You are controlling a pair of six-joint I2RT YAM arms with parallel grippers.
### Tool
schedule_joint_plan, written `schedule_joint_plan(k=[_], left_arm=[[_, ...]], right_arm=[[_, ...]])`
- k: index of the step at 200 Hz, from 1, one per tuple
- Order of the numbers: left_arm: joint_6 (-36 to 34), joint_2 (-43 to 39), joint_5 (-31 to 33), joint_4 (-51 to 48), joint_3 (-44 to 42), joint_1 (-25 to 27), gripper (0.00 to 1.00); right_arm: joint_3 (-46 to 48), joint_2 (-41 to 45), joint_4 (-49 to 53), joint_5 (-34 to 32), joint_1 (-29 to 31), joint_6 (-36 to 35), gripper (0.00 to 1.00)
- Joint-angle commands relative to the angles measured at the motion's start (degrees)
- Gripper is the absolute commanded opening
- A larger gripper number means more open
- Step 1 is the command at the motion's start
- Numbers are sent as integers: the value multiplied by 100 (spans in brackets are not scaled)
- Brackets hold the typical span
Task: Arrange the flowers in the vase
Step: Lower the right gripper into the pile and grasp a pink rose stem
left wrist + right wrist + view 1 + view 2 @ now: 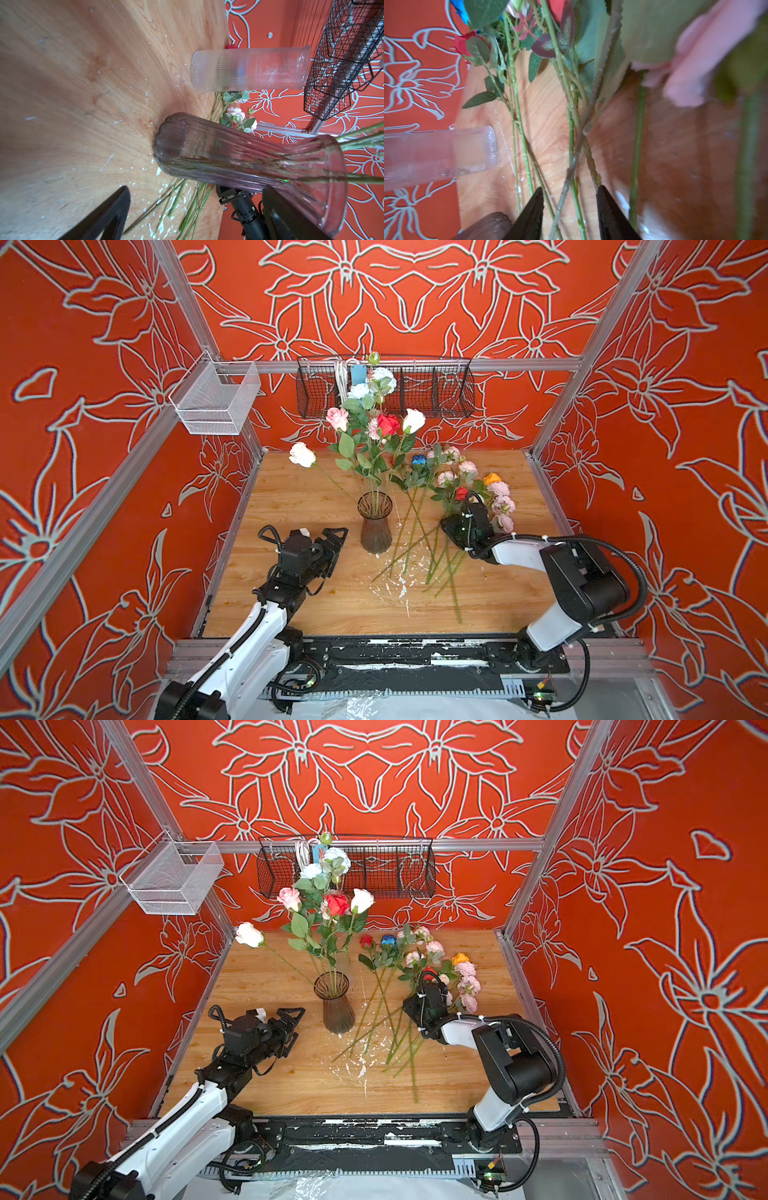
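- At the centre of the worktop [291, 601], the dark ribbed glass vase [376, 526] stands upright, holding several flowers [386, 425] with pink, red, white and pale blue heads.
- Right of the vase, the loose flowers [446, 479] lie in a crossed heap, heads far, stems near.
- The left hand [334, 547] is wide open and empty, just left of the vase.
- The right hand [571, 199] is low over the heap, fingers apart, with stems running between them unclamped.
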State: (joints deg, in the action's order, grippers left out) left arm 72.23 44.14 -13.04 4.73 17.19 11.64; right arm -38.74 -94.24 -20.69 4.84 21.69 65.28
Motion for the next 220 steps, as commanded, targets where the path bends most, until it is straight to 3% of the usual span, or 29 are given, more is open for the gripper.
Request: schedule_joint_plan(k=[1, 37, 76, 137, 173, 196, 220], left_arm=[[-3, -207, 252, -103, -66, 27, 99], [-33, -318, 335, -173, -69, 18, 99], [-33, -297, 390, -118, -111, 25, 99], [-52, -204, 422, -34, -60, 20, 99], [-42, -195, 407, -25, -58, 22, 99], [-33, -204, 398, -42, -63, 22, 98], [-24, -226, 377, -80, -60, 23, 98]], right_arm=[[-209, -288, -288, 227, -64, 406, 37], [-318, -385, -183, 277, -86, 431, 27], [-189, -354, -242, 315, -177, 447, 10], [-101, 67, -186, 380, -253, 293, 0], [-63, 430, 128, 279, -262, 117, 0], [-5, 425, 241, 242, -279, 119, 29], [128, 201, -147, 414, -380, 324, 35]])
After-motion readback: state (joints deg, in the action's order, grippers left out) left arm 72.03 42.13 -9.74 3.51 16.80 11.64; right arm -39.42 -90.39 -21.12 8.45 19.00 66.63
